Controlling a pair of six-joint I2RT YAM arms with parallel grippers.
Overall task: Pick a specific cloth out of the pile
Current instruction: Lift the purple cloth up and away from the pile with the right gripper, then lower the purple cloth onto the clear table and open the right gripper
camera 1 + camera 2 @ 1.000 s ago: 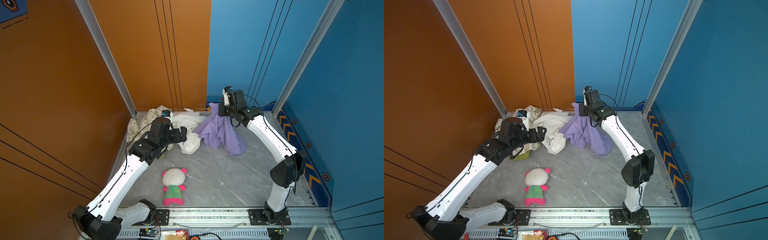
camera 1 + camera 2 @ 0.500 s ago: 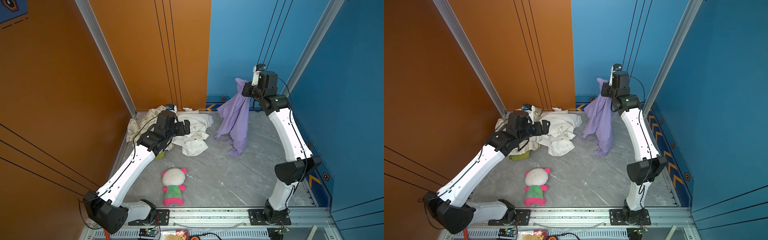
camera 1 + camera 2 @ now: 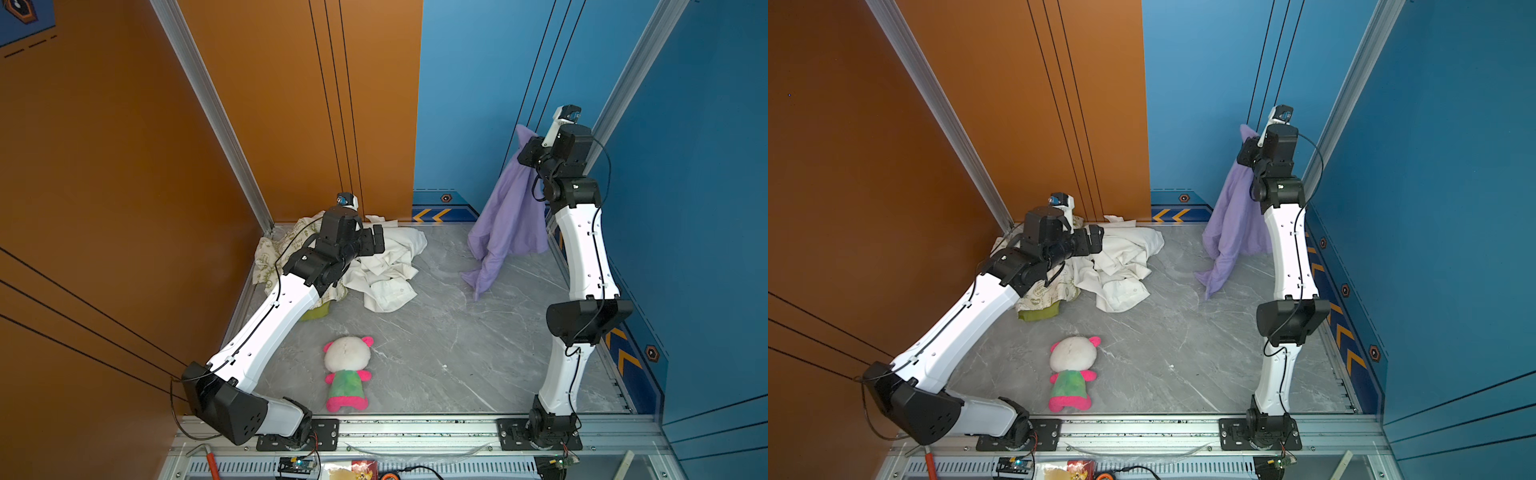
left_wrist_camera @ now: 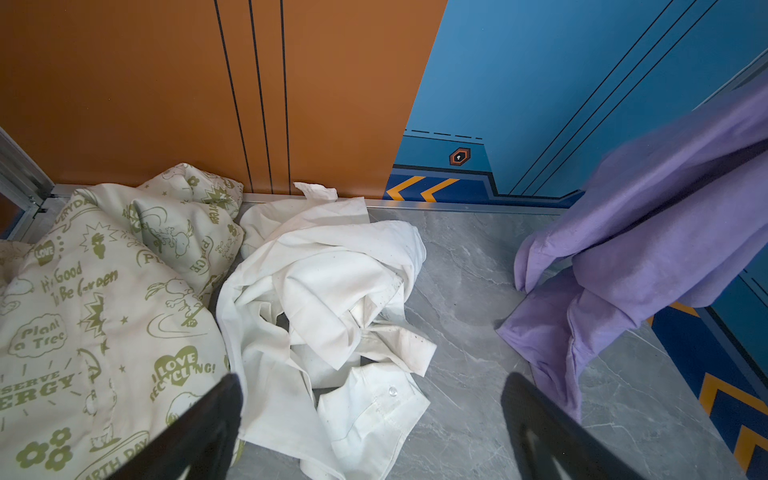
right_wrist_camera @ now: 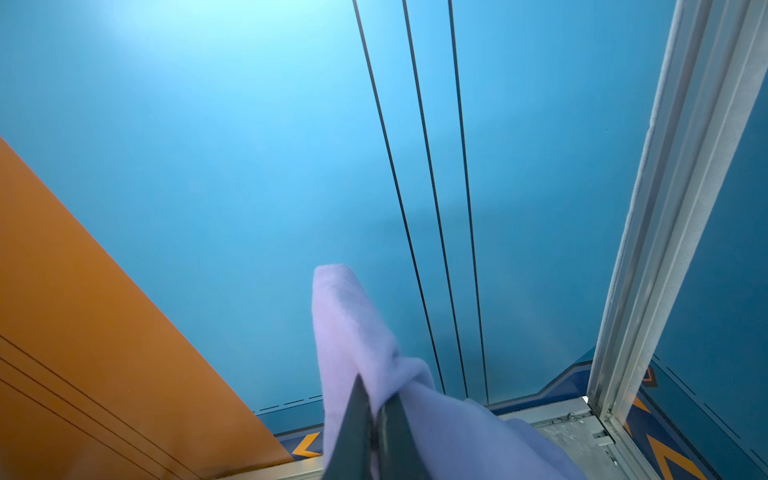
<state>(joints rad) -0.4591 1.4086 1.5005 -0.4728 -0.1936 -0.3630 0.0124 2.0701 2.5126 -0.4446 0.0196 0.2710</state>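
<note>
Two grippers: left gripper (image 3: 377, 239) hovers just over the pile (image 3: 386, 274), jaws spread wide, holding nothing. Plush toy (image 3: 348, 374) lies apart, in front of the pile. Well right of the pile, right gripper (image 3: 524, 156) is raised and clamped on the lavender cloth (image 3: 509, 216), which hangs with its lower end near the floor (image 3: 436, 345).

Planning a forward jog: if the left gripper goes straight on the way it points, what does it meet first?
Most likely the white cloth, which lies right ahead of the open left gripper. Depth is unclear, so it might skim above the folds.
</note>
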